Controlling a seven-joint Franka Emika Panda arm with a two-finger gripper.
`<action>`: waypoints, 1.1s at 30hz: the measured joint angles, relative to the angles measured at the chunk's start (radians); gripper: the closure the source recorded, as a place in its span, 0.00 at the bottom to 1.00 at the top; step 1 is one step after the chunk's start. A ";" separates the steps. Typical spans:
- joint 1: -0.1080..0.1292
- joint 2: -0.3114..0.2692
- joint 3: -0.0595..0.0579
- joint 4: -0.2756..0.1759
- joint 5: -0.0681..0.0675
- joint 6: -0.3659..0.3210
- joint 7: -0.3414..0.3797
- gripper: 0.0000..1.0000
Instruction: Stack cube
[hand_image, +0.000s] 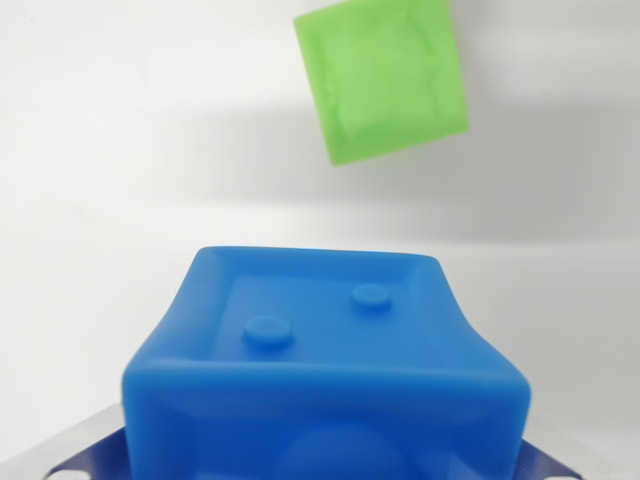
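Note:
A blue cube (320, 350) fills the lower half of the wrist view, very close to the camera, with two round studs on its upper face. My gripper (315, 462) is shut on it; a metal finger (85, 450) shows at the bottom left and the other at the bottom right, pressed against the cube's sides. A green cube (382, 78) lies on the white surface beyond, toward the wrist view's top right, turned at a slight angle. The blue cube is apart from it and hides the space between the fingers.
The white surface (120, 130) runs around the green cube, with a soft grey shadow band across the middle of the view.

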 joint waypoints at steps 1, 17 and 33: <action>-0.001 0.002 0.000 0.004 0.000 -0.002 -0.005 1.00; -0.023 0.058 0.000 0.114 -0.003 -0.055 -0.152 1.00; -0.041 0.113 0.000 0.221 -0.005 -0.108 -0.286 1.00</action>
